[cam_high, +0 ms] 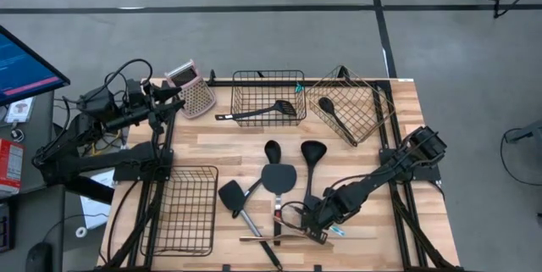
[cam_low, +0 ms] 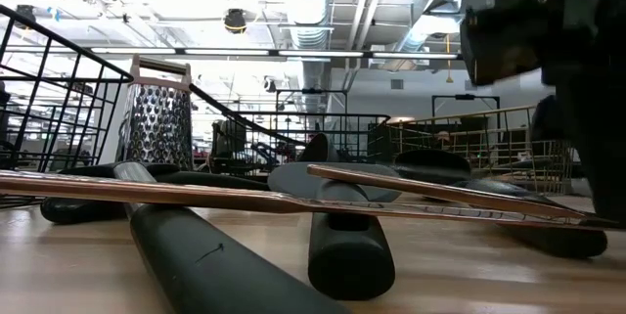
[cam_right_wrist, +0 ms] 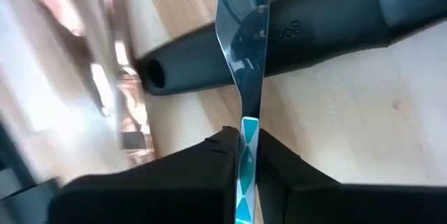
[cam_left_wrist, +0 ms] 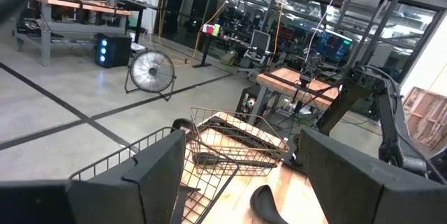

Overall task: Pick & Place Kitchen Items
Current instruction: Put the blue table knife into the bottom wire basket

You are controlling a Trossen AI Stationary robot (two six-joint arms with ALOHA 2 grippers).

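Several black kitchen items lie on the wooden table (cam_high: pixel 398 170): two ladles (cam_high: pixel 313 158), a flat spatula (cam_high: pixel 278 179) and another spatula (cam_high: pixel 233 196), with copper tongs (cam_high: pixel 262 238) by the near edge. My right gripper (cam_high: pixel 320 225) points down among them near the front edge, shut on a thin silver tool with a teal-patterned handle (cam_right_wrist: pixel 241 49). That tool's silver part crosses over a black handle (cam_right_wrist: pixel 314 28). My left gripper (cam_left_wrist: pixel 241 175) hangs open and level above the table's far left corner, holding nothing. My right gripper pinches the teal-patterned handle (cam_right_wrist: pixel 244 130) of the thin silver tool between its two fingers. The fingers (cam_right_wrist: pixel 202 158) come steeply from above, and the tool runs on straight out past their tips. The silver part lies across the black handle; whether it rests on it I cannot tell.
A black wire basket (cam_high: pixel 268 77) at the far middle holds a black utensil. A copper wire basket (cam_high: pixel 373 102) at the far right holds a black spoon. Another black basket (cam_high: pixel 182 208) sits near left, and a grater (cam_high: pixel 193 92) stands far left.
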